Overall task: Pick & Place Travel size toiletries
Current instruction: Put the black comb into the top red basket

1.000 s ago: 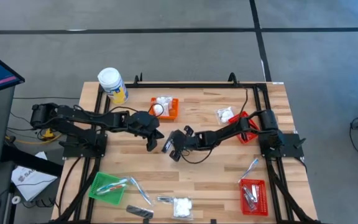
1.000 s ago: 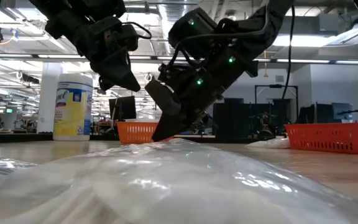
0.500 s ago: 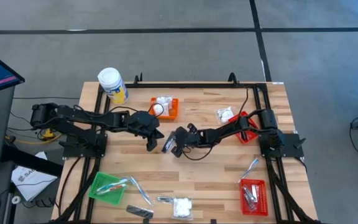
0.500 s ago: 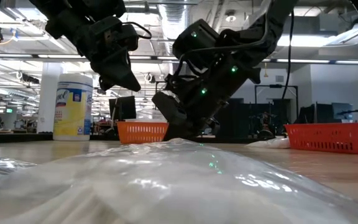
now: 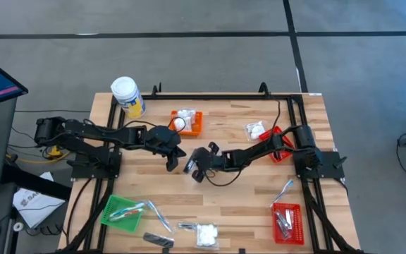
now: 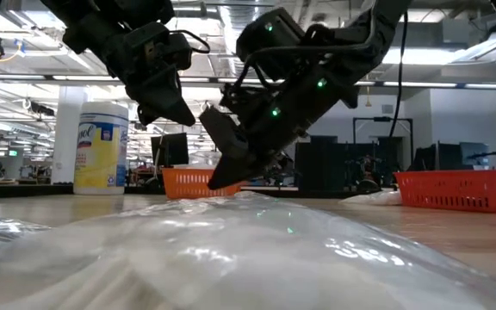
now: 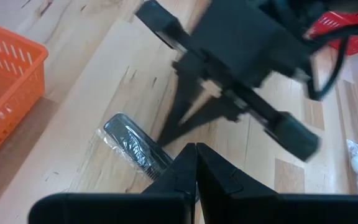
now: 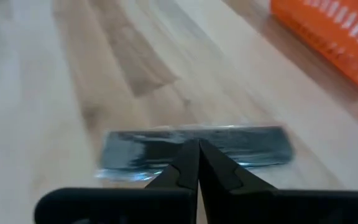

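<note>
Dark sachet [image 8: 194,149]: I see it flat on the table.
Right gripper [image 5: 190,166]: clamped tight, empty, over it.
Left gripper [image 5: 173,164]: closed, empty, beside.

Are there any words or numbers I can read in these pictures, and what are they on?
Yellow-labelled jar: it has a word in script, "Lysol".
White paper on the floor beside the table: dark print, too small to read.
Nothing else shows any words or numbers.

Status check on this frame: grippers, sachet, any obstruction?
Left gripper and right gripper shut, empty, above mid-table. Dark sachet flat on wood between them. Nothing blocking.
</note>
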`<state>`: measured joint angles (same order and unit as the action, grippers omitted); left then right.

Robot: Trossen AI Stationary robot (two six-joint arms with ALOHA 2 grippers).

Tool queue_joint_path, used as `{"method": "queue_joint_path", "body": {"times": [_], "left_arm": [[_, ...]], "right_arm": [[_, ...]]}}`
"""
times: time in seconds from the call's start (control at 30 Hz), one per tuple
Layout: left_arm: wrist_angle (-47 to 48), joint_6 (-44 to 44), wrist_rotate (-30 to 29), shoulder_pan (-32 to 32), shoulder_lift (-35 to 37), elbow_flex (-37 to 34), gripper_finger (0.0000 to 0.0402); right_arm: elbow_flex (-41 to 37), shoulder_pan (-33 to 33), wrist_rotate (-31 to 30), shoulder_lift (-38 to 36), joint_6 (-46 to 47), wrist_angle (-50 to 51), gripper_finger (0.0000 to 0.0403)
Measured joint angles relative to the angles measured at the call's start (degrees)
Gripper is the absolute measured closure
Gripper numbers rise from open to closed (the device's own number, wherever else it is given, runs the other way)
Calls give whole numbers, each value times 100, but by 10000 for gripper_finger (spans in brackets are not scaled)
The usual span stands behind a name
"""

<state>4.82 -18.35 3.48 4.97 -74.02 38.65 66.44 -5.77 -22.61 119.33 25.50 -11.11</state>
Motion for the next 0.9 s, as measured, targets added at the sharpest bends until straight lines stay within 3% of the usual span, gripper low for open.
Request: {"method": "queue_joint_path", "body": {"times": [0.5,0.7,0.9], "left_arm": [[-24,-14,-68,26,2,0,399],[-8,-650,-211,222,-124,-180,397],[-89,-1195,-209,378,-866,-415,352]], "right_arm": [[-20,135,157,269,244,-11,403],[-11,133,111,360,291,-50,403],[-13,133,188,448,436,-1,403]]}}
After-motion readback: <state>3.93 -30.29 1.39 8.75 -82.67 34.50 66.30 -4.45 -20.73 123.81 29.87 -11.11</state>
